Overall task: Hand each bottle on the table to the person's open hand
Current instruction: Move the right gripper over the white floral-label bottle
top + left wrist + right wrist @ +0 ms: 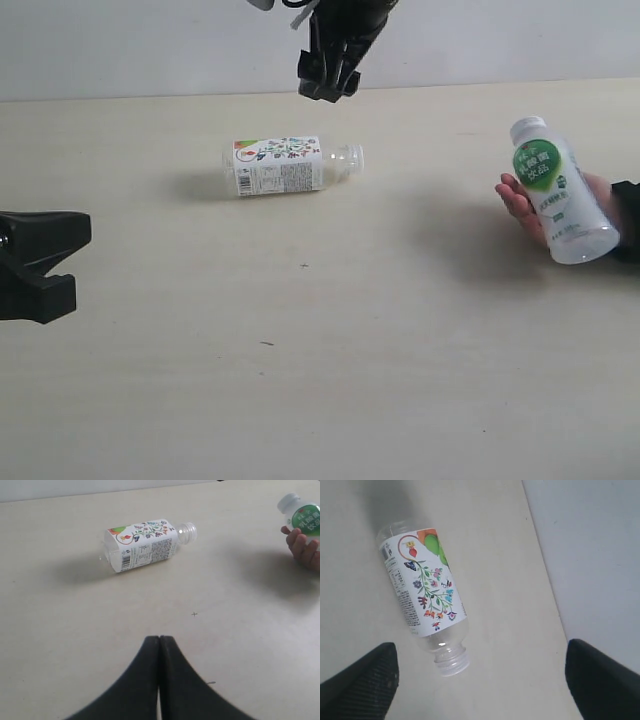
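Note:
A short clear bottle with a white floral label (285, 166) (146, 544) (422, 596) lies on its side on the table (330, 340), neck toward the right of the exterior view. My right gripper (328, 82) (481, 680) hangs open above the table's far edge, just beyond the bottle's neck, touching nothing. A person's hand (525, 205) (302, 549) at the right holds a clear bottle with a white-green label and white cap (560, 190) (302, 516). My left gripper (72, 262) (159, 639) rests shut and empty at the left edge, well away from the floral bottle.
A pale wall (150, 45) rises behind the table's far edge. A few small dark specks (304, 266) mark the tabletop between the floral bottle and the near edge.

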Robot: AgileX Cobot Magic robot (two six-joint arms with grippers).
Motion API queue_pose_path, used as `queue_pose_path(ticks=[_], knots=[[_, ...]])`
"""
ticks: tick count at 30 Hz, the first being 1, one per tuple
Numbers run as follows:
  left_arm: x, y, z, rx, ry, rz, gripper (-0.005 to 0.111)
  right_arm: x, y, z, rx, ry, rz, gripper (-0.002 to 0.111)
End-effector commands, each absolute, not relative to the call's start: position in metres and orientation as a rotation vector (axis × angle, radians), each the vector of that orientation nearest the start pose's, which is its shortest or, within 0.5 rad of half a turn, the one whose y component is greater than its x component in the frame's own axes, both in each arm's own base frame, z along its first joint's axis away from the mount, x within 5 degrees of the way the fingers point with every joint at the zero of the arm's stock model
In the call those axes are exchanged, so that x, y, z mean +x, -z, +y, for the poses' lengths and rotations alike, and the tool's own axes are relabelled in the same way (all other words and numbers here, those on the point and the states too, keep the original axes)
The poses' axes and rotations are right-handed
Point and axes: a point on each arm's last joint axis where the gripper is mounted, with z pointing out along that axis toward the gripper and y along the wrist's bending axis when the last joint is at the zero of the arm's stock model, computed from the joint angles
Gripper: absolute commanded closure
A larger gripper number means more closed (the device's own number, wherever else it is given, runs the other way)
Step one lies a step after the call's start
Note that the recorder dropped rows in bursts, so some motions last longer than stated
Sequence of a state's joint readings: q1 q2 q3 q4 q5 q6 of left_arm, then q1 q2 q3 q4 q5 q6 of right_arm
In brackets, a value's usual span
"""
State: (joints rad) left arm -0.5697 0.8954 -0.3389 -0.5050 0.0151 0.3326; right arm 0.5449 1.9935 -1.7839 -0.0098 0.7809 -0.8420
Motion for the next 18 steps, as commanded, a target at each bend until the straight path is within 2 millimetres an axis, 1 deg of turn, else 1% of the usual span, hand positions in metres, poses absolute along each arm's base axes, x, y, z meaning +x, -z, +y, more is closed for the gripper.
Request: queue_pose_path(ticks=[1, 9, 18], knots=[[0.1407, -0.2317, -0.0902, 0.409, 0.463, 2.036, 0.107, 0.3926, -0.2893, 0.2379, -1.592, 0.146, 1.885, 0.023], [0.1407, -0.2317, -0.0902, 0.409, 0.463, 2.036, 0.107, 0.3917, -0.2885, 0.2373, -1.621, 0.152, 1.88, 0.023], [0.1407, -0.2317, -0.0902, 0.409, 0.463, 2.036, 0.107, 0.3889, -0.286, 0.2357, -1.649, 0.143, 1.915, 0.023]])
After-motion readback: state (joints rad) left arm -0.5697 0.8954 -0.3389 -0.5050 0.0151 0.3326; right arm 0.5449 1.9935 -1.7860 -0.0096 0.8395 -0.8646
